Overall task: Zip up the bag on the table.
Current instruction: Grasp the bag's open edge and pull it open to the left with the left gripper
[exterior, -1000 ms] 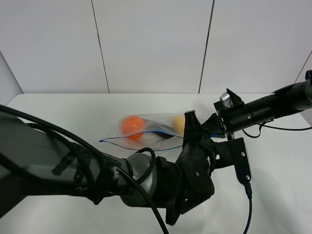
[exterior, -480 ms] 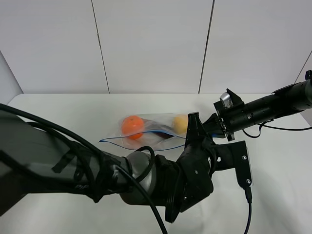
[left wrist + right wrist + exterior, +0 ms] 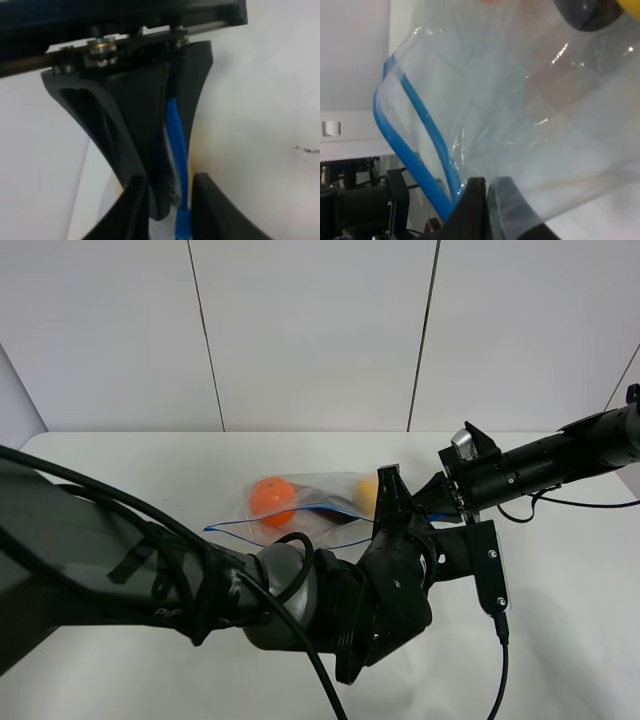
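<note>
The clear crinkly plastic zip bag (image 3: 300, 508) lay mid-desk on the plain white desk (image 3: 130, 470) (orange fruit showing). The left gripper (image 3: 170, 200) had its jaws partly open around the blue zipper strip (image 3: 177, 150); the right gripper (image 3: 487, 192) nipped the bag's right end.

Bare white bench (image 3: 130, 480) lies open left of the bag (image 3: 300, 510); both arms crowd its right end.

One clear crinkly plastic zip bag with blue zipper strip (image 3: 300, 515). Inside: one round orange fruit (image 3: 271, 498), one yellow fruit (image 3: 367, 493), one dark purple fruit (image 3: 587, 14). Two black robot arms. One white tabletop (image 3: 120, 480).
</note>
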